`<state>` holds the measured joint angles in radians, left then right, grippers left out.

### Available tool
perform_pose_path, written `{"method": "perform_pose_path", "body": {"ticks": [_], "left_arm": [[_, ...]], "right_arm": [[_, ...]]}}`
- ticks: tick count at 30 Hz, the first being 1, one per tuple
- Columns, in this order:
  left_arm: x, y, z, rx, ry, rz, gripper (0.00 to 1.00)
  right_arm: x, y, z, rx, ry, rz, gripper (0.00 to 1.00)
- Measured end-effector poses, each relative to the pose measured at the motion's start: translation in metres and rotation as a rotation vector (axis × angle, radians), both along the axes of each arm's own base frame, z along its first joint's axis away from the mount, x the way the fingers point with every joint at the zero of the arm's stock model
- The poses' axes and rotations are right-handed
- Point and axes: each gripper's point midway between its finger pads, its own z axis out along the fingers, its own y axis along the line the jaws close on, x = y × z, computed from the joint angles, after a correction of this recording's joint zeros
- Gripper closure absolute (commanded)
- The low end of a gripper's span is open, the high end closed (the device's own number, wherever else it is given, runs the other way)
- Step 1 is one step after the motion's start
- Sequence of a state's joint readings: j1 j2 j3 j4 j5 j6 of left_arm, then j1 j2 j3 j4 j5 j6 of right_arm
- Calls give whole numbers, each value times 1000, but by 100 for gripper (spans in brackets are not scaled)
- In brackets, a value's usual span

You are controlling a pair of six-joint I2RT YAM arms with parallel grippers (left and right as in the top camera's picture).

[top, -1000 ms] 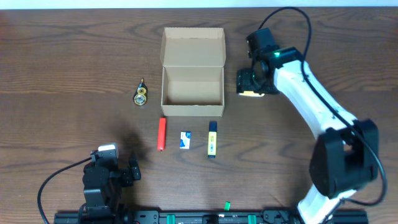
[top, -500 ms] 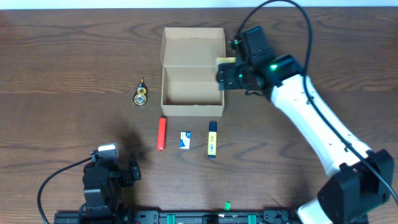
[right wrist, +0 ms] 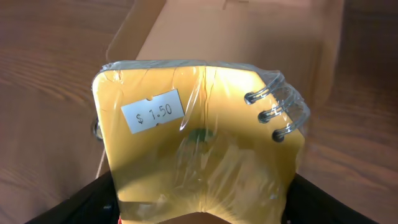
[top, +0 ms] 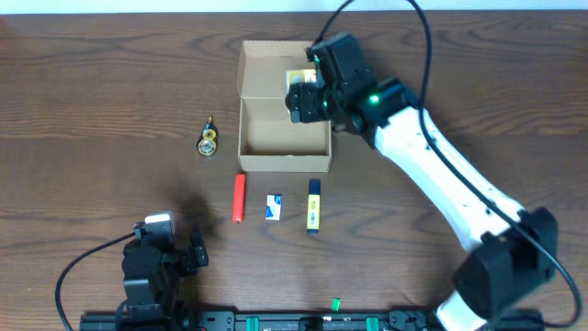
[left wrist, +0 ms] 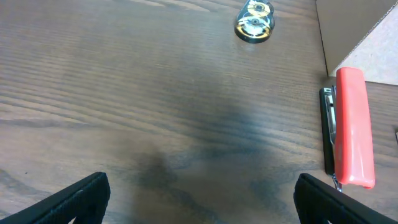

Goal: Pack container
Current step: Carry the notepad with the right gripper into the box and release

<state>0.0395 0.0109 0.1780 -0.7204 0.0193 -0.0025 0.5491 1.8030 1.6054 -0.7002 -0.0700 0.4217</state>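
The container [top: 284,163] is a tan cardboard box at the table's far middle, with its flap lid [top: 266,66] open to the back. It also shows in the right wrist view [right wrist: 249,31]. My right gripper [top: 306,94] hangs over the box's right rear part. It is shut on a yellow spiral notepad [right wrist: 199,137] wrapped in clear plastic with a "$ 1.50" sticker. The pad shows from overhead [top: 299,77] too. My left gripper [left wrist: 199,202] is open and empty, low over bare table at the front left [top: 171,243].
A red stapler, a small white and blue item [top: 274,206] and a yellow highlighter [top: 313,206] lie in a row before the box. A gold and black round item [top: 209,139] [left wrist: 254,20] lies left of it.
My right gripper has carried the yellow notepad from the table right of the box leftward, to above the box's right rear. The left arm has not moved.
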Motion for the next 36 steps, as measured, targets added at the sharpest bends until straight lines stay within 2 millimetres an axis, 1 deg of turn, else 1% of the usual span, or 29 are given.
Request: {"method": "perform_pose_path", "body": {"ticks": [3,5,8,11,20,22,25,27,29,33,36], "left_arm": [[0,0,0,0,0,0,5],[0,0,0,0,0,0,5],[0,0,0,0,0,0,5],[0,0,0,0,0,0,5],[0,0,0,0,0,0,5],[0,0,0,0,0,0,5],[0,0,0,0,0,0,5],[0,0,0,0,0,0,5],[0,0,0,0,0,0,5],[0,0,0,0,0,0,5],[0,0,0,0,0,0,5]], "right_arm": [[4,2,-23,-48,76,-1,32],[1,0,-44,-93,148,-2,32],[-6,-4,-69,-145,233,-1,31],[-11,-6,-83,-170,272,-1,31],[-11,-4,-82,-169,269,4,33],[-11,-4,-84,-171,272,4,33],[-11,-2,-95,-182,286,12,32],[-12,1,-100,-190,292,19,29],[-14,7,-101,-191,286,31,15],[-19,17,-100,-198,272,60,12],[-19,16,-100,-203,269,59,11]]}}
